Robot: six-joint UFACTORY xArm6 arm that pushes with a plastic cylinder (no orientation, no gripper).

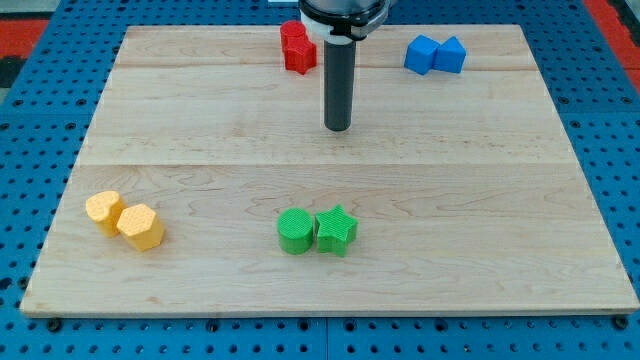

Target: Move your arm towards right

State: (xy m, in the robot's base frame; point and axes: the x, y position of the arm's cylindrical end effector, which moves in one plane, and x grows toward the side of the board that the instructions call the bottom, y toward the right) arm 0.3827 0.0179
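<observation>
My tip (338, 128) rests on the wooden board (480, 180) in its upper middle. Two red blocks (297, 47) sit close together up and to the left of the tip, near the view's top edge; their shapes are hard to make out. Two blue blocks (434, 54) sit side by side at the view's upper right. A green round block (295, 231) and a green star (336, 229) touch each other well below the tip. A yellow heart-shaped block (104, 211) and a yellow hexagon (141, 226) touch at the lower left.
The board lies on a blue perforated table (30, 130). The arm's dark rod and white collar (342, 18) come down from the view's top centre, next to the red blocks.
</observation>
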